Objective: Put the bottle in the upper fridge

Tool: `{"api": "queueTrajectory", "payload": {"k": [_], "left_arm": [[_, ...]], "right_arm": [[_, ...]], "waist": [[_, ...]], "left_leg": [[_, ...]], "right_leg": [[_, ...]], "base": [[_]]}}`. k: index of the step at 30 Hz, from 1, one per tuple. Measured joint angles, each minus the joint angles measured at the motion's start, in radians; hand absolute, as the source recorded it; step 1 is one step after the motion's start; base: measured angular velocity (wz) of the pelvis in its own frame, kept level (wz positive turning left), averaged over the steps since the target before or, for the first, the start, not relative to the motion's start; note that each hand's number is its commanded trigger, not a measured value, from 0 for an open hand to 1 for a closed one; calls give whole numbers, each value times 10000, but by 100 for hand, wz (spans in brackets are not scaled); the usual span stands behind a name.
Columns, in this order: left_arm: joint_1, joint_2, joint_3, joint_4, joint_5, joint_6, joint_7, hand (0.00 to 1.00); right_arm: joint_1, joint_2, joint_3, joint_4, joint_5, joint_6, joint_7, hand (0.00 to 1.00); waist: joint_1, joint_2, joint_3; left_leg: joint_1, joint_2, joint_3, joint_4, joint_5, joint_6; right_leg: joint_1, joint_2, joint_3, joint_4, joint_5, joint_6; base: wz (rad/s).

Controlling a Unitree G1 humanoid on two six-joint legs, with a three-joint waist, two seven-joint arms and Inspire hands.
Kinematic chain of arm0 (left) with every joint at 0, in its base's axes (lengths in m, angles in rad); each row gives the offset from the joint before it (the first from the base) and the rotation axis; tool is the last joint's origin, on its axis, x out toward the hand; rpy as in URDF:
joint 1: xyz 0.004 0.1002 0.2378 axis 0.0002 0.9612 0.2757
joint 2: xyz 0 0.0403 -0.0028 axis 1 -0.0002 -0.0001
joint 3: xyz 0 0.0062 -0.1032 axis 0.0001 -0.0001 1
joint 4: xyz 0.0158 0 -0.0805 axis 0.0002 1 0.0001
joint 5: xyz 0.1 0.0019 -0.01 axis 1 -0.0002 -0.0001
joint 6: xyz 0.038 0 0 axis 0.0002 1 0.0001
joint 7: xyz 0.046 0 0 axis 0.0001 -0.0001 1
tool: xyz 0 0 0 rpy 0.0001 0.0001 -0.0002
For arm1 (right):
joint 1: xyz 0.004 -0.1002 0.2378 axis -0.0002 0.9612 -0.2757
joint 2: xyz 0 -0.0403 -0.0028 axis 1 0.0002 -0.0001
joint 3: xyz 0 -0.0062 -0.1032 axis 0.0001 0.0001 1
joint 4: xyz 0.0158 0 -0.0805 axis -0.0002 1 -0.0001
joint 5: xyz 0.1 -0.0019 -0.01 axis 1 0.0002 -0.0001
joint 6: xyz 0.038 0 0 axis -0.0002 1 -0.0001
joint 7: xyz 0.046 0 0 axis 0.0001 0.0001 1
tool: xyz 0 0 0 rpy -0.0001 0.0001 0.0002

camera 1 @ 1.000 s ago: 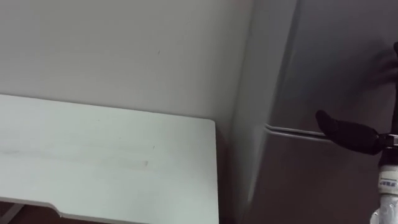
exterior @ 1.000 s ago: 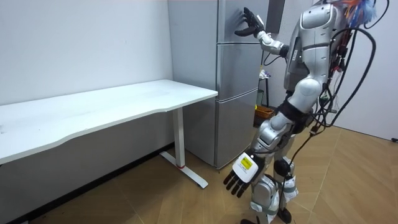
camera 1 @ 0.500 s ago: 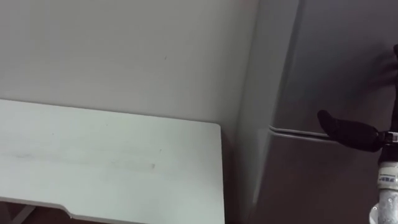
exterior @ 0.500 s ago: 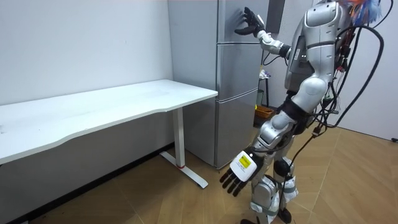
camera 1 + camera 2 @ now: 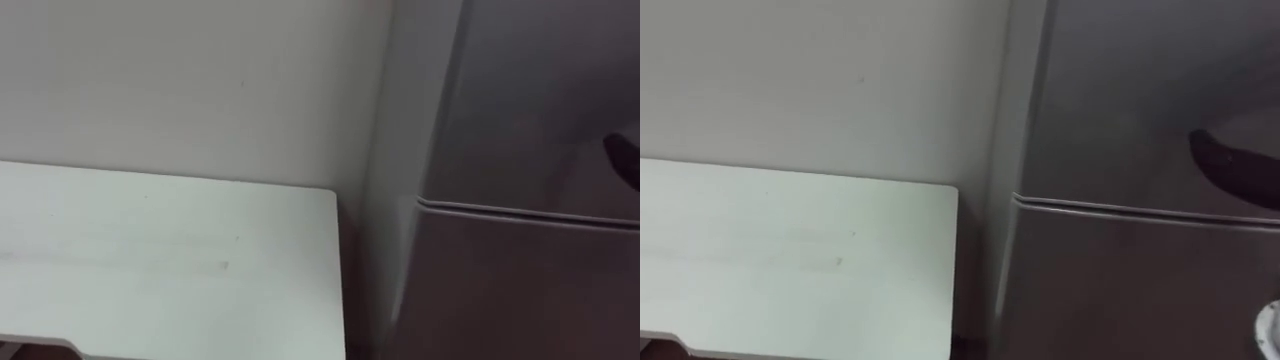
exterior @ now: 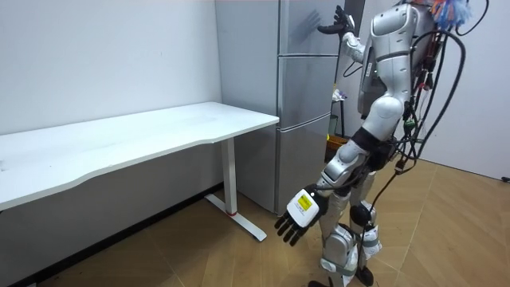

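Right hand (image 6: 338, 21), fingers spread, at the fridge (image 6: 303, 96); the room view adds the left hand (image 6: 293, 226) — hanging, fingers loose. Below the right hand, a forearm (image 5: 1271, 322) sliver.

No legible text or signs anywhere.

Place type: sparse indoor room, part office, part robot test lab.

Evidence:
- long white rectangular desk on white leg (image 6: 159, 127), set along wall
- tall silver-grey three-door fridge (image 6: 305, 119), upright just beside desk end (household appliance in office-like setting)
- plain pale-grey painted wall (image 6: 103, 56)
- light-brown herringbone wood floor (image 6: 454, 231)
- small yellow object (image 6: 338, 143) low behind fridge, kind unclear
- humanoid robot standing before fridge, cables trailing, which points to lab use
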Motion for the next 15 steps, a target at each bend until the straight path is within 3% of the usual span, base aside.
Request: {"api": "queueTrajectory", "payload": {"k": [2,10,15], "left_arm": [[12,2,4,110,-107,-114,99,0],[-5,4,113,359,-229,-333,151,0],[35,4,413,361,-208,-372,151,0]], "right_arm": [[28,-56,-241,19,20,12,-13,0],[28,-320,-978,19,40,11,-448,0],[330,-635,-1742,54,225,3,-869,0]], "waist": [[-151,22,36],[-641,56,32],[-688,-82,-22]], "left_leg": [[-34,9,17,1,-4,-6],[-104,13,78,-65,-17,-19],[39,24,144,-108,-23,-27]], "right_leg": [[-58,1,-14,17,-2,-1],[-224,3,13,28,-11,1],[-185,11,53,5,-30,-7]], "base": [[-2],[-2],[-3]]}}
